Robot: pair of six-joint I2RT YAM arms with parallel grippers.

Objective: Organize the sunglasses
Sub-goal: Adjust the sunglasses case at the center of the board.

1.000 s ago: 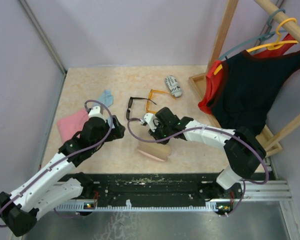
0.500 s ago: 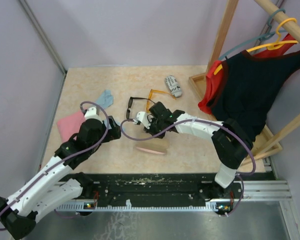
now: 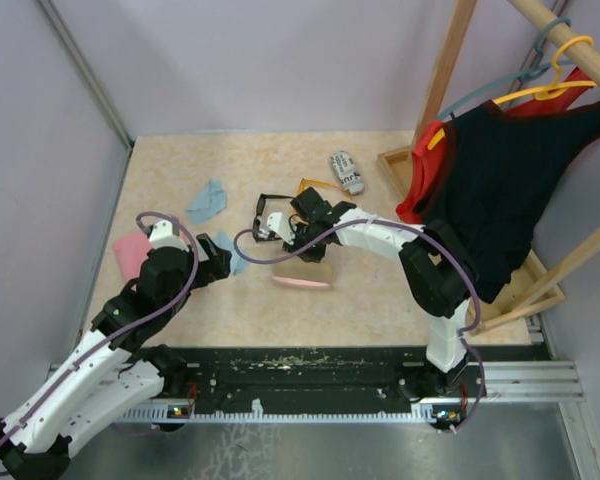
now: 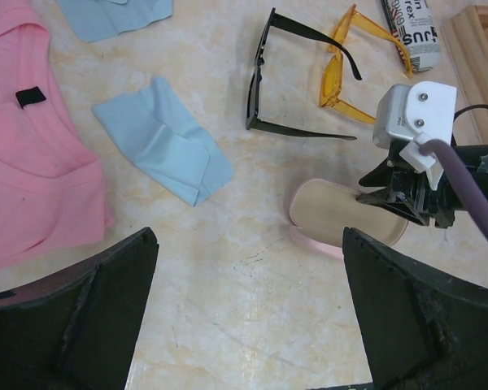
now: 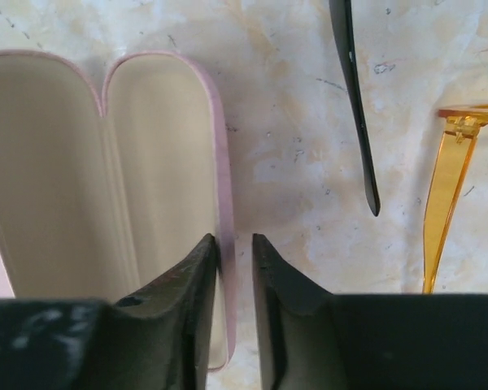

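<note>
1. Both pairs lie unfolded on the table, about mid-table. The black pair is just left of the orange pair, and both are just beyond the open pink case.
2. They look light, thin and slick. The lenses probably scratch and the arms flex, so I'd pinch the frame at the bridge or a hinge corner, never an arm tip.
3. Your right gripper has its fingers nearly together astride one long rim of the case. I can't tell if it's really pinching. Your left gripper is spread wide and holds nothing, hovering near-left of the case.
4. Room: there's a blue cloth and a pink shirt to the left, and a printed case just beyond the orange pair. The black pair's arm tip sits close by the right gripper, so watch that. The bare table near the case looks like your best lane.
</note>
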